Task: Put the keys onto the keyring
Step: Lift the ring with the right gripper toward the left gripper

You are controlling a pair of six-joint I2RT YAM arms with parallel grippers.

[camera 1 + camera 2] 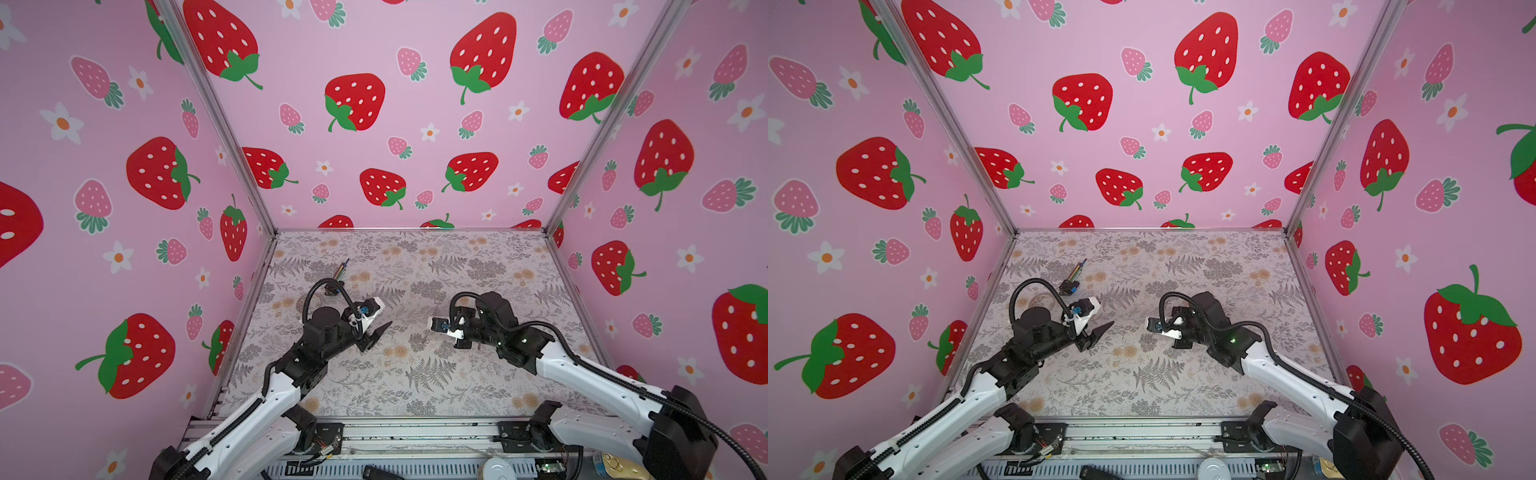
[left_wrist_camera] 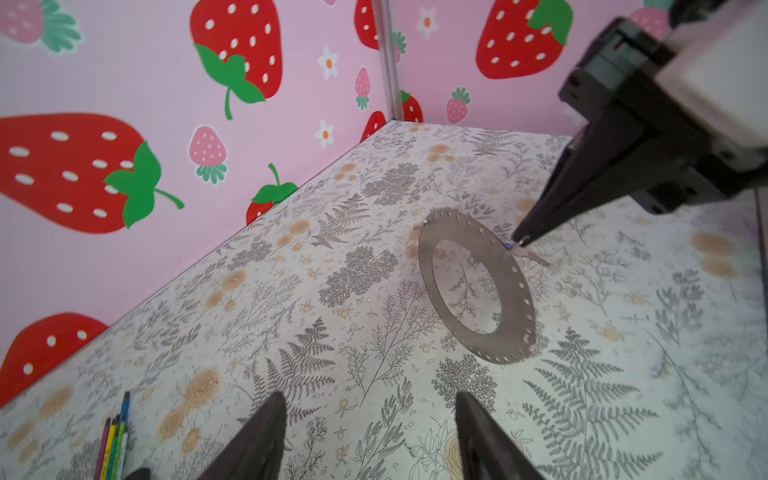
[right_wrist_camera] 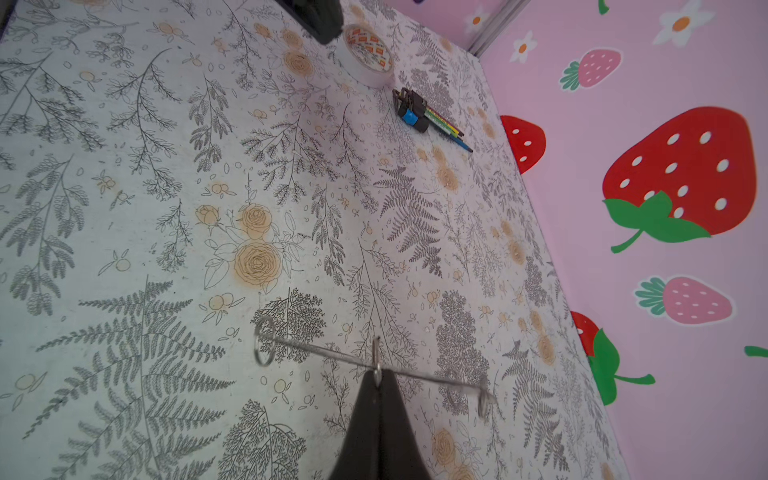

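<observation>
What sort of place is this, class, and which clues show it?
Probably a robot test booth rather than a home: left arm and right arm mounted at a floral table, enclosed by strawberry-print walls on metal frame posts.

We are looking into a robot test booth in a lab, not a lived-in room. Beyond and to either side of the left gripper and the right gripper stand flat panels printed with strawberries, joined at the corners by bare aluminium posts. Beneath both grippers lies a table wrapped in fern-and-flower paper. Behind them, two white-and-black robot arms are bolted to a slotted metal rail. Ribbed cable hoses loop over the wrists, and a small green circuit board sits below the rail.
</observation>
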